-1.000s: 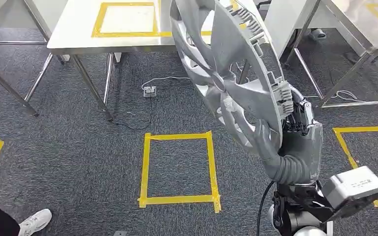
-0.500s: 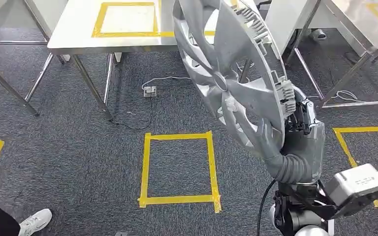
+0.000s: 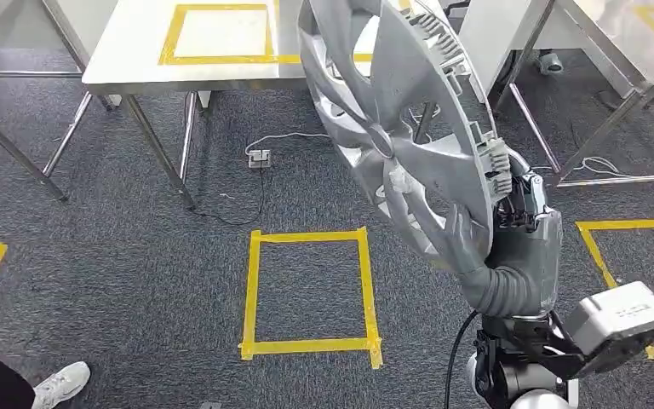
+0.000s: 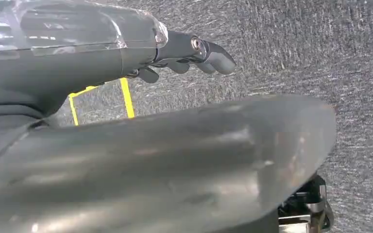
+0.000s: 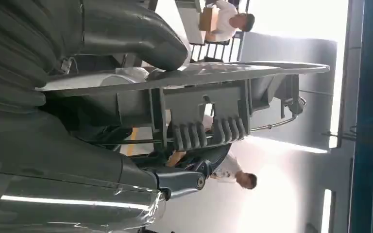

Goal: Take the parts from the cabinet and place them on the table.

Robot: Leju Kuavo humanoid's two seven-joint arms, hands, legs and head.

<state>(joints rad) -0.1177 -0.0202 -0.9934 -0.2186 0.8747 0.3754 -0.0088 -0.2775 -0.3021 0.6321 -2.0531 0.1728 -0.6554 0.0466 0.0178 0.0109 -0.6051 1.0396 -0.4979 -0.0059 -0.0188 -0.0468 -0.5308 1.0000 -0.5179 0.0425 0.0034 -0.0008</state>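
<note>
Head view shows the right hand (image 3: pixel 518 247) pinching the lower rim of the hubcap (image 3: pixel 400 128), thumb on its face and fingers behind, holding it tilted above the carpet, its top overlapping the surface (image 3: pixel 136 51), while the left hand (image 4: pixel 189 51) hangs with fingers loosely spread.

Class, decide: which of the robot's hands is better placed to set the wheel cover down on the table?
Right. The right hand grips the wheel cover by its rim; the left hand holds nothing, over carpet.
</note>
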